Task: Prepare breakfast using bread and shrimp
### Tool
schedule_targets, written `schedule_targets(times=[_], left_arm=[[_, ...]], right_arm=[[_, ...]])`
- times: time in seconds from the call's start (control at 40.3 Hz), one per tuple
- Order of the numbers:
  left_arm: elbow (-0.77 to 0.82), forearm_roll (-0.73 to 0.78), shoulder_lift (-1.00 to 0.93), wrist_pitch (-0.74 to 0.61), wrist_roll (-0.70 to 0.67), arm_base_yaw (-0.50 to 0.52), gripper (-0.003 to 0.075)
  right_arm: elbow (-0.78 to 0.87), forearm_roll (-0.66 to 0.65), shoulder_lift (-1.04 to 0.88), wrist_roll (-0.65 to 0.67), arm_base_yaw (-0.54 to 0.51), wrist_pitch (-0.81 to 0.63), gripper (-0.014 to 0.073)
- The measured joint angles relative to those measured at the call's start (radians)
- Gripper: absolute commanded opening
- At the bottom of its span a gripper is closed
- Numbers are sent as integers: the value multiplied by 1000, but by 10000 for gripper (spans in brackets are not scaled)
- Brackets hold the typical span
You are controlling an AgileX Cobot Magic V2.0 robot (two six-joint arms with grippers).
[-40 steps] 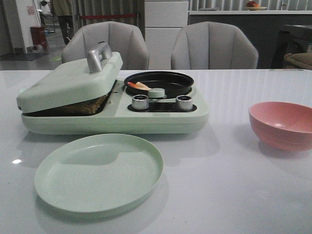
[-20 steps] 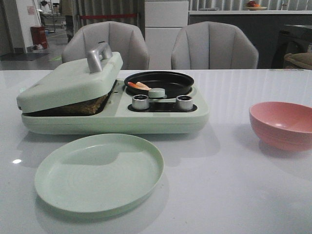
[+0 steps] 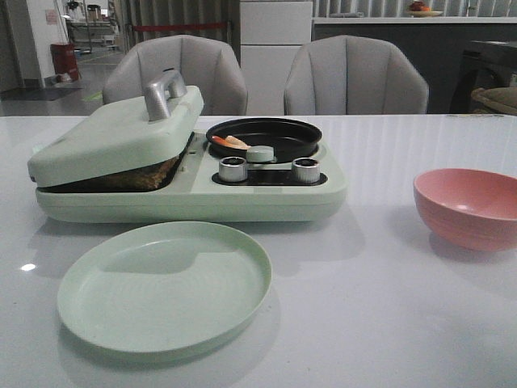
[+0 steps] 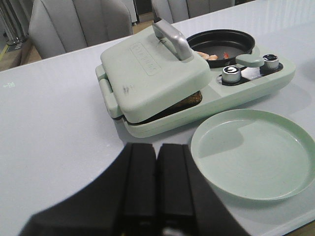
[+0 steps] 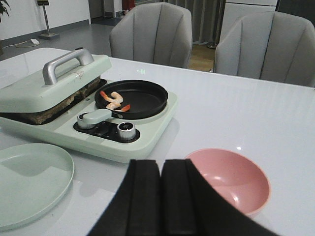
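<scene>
- The bread point(image 4: 184, 102) sits inside the sandwich press point(image 3: 186, 190), squeezed under its lid point(image 4: 155, 73); only a brown, toasted-looking edge shows in the gap, ahead of the left gripper point(image 4: 156, 189) and slightly to its side.
- The shrimp point(image 5: 114, 100) lies in the black pan point(image 5: 142, 96) on the same appliance, ahead of the right gripper point(image 5: 160, 196) and across from the pink bowl point(image 5: 231, 182), which sits just beyond that gripper's fingertips.
- Both grippers hang back over the table with their fingers pressed together and nothing between them.
- The green plate point(image 3: 166, 284) waits empty, just beside the press on the near side and close to the left gripper.
- Judging from this layout, the cooking looks done or nearly so, and the step in hand is probably lifting the lid to get the bread out.
- To do it well, the left gripper should spread its fingers, come in across the metal handle point(image 4: 172, 38) and close around its bar, not the lid's edge.
- Lift along the hinge arc, slowly, so the appliance does not slide toward the plate.
- Keep the right gripper clear of the pan's knobs point(image 5: 126, 127) until the lid stands open.
</scene>
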Motion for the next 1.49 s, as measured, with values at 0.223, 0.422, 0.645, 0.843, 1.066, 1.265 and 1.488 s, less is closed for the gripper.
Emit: schedule_targets(times=[0.223,0.422,0.645,0.843,1.066,1.265,1.488], left_arm=[[0,0,0,0,0,0,32],[49,33,-10,-41,-6,0,32],[206,139,-96,-284,-263,74,32],[337,183,-149,-387,-327,104,32],[356,187,-149,-454,-333,108,32],[356,187,-149,-493,-365,108,32],[356,187,-149,-500,-431,108,32]], right_arm=[[0,0,0,0,0,0,-33],[0,1,0,0,0,0,-33],[0,2,0,0,0,0,-33],[0,2,0,0,0,2,-33],[0,2,0,0,0,2,-33],[0,2,0,0,0,2,-33],[0,2,0,0,0,2,-33]])
